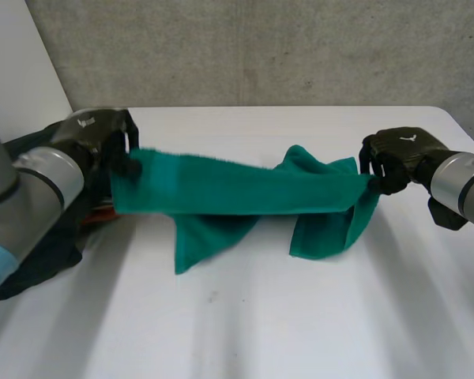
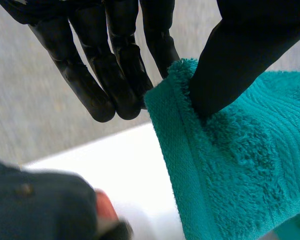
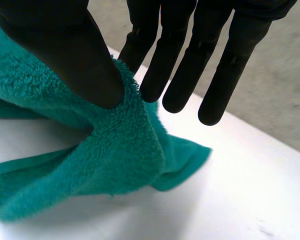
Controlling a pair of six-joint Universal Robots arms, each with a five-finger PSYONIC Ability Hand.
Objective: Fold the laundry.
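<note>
A green towel (image 1: 237,189) hangs stretched above the white table (image 1: 300,316), held between both hands. My left hand (image 1: 110,146) pinches its left corner; in the left wrist view the thumb (image 2: 240,60) presses the towel (image 2: 240,170) against a finger. My right hand (image 1: 395,162) pinches the right end; in the right wrist view the thumb (image 3: 70,55) clamps the towel (image 3: 100,160) against a finger. The towel's lower parts droop in two loose folds toward the table.
A pile of dark clothes (image 1: 39,237) with something red lies at the table's left edge, under my left arm. It appears as a dark cloth (image 2: 40,205) in the left wrist view. A grey wall stands behind the table.
</note>
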